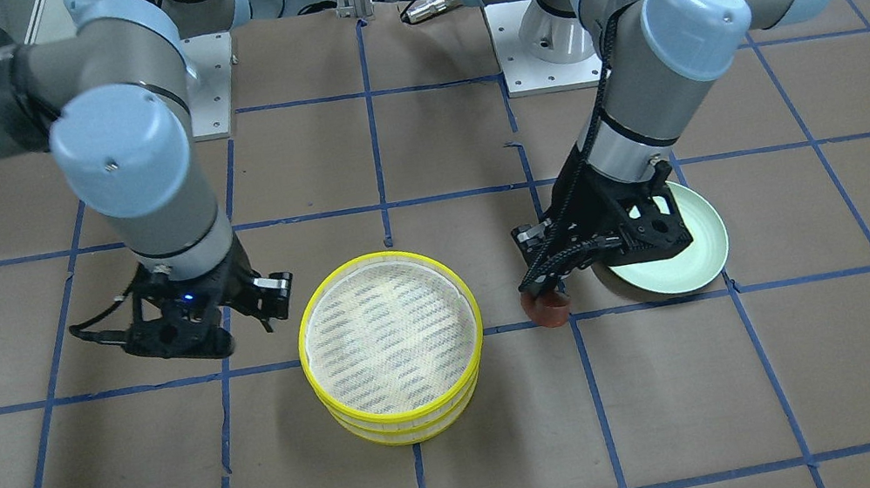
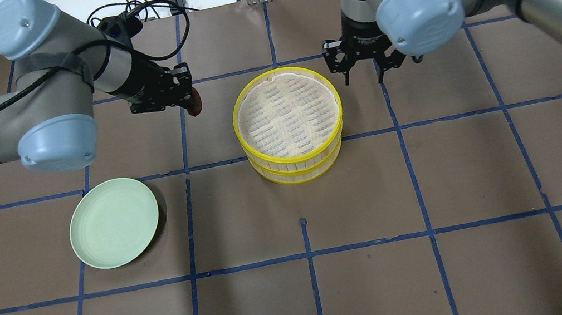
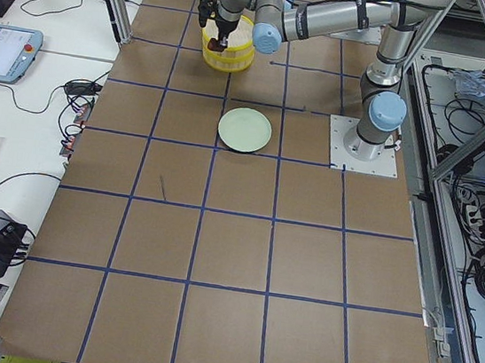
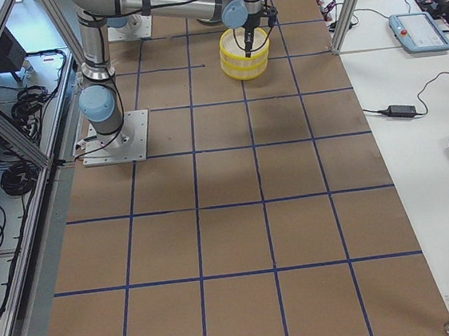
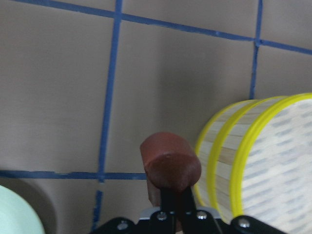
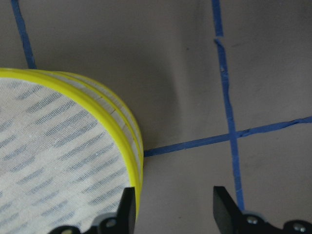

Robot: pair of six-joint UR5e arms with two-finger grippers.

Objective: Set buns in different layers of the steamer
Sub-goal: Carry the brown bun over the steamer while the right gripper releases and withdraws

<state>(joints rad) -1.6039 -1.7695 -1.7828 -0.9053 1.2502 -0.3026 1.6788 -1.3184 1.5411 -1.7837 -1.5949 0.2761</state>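
Observation:
The steamer (image 2: 286, 114), two stacked yellow-rimmed trays with a bare mesh top, stands mid-table; it also shows in the front view (image 1: 390, 335). My left gripper (image 2: 192, 103) is shut on the reddish-brown bun (image 1: 550, 310) and holds it above the table just beside the steamer's wall, as the left wrist view shows (image 5: 169, 165). My right gripper (image 2: 363, 74) is open and empty at the steamer's opposite side; in the right wrist view (image 6: 173, 204) its jaws are beside the yellow rim (image 6: 129, 146). The white bun is not in view.
An empty pale green plate (image 2: 113, 222) lies on the table on my left arm's side, partly under the left wrist in the front view (image 1: 693, 254). Brown table paper carries a grid of blue tape lines (image 2: 308, 254).

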